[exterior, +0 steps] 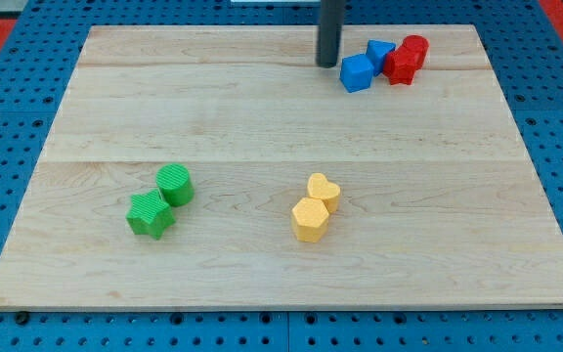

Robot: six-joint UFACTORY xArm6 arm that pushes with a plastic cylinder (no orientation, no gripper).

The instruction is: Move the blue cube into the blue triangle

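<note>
The blue cube (356, 73) sits near the view's top right on the wooden board (262, 127). The blue triangle (379, 52) lies just behind it to the right, touching or nearly touching it. My tip (328, 64) is the lower end of a dark rod, just left of the blue cube with a small gap between them.
Two red blocks (406, 59) press against the right side of the blue pair. A green cylinder (175, 184) and green star (151, 214) sit at lower left. A yellow heart (324, 191) and yellow hexagon (309, 220) sit at lower middle.
</note>
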